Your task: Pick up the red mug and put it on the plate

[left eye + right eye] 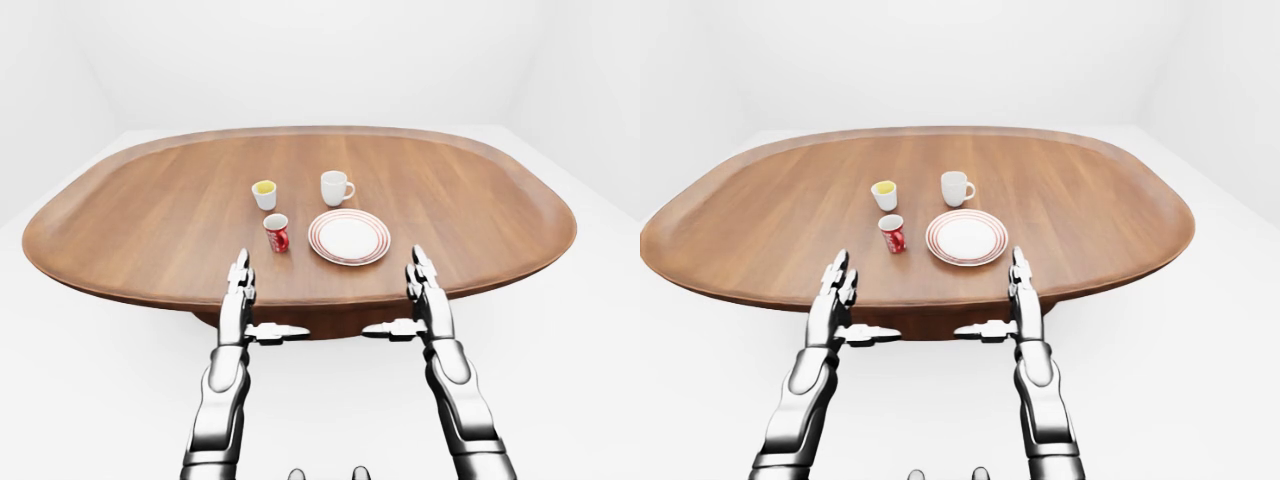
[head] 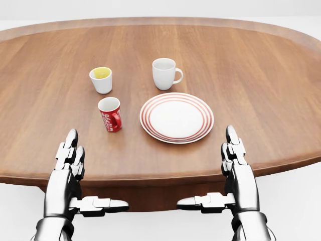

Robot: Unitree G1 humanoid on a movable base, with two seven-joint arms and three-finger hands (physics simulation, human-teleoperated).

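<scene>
Red mug [image 2: 110,114] upright on tabletop [image 2: 261,75], just left of striped plate [image 2: 176,117], not touching. Left hand [image 2: 70,173] and right hand [image 2: 235,170] both at near tabletop edge, fingers spread, holding nothing. White mug [image 2: 164,73] and yellow-filled cup [image 2: 102,80] beyond.

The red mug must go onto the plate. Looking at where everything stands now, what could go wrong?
1. The red mug stands close to the small white cup; a reaching hand might knock that cup.
2. The mug's handle faces the plate, so a grasp by the left hand may be awkward.
3. The white mug stands near the plate's far rim and could be bumped during placing.
</scene>
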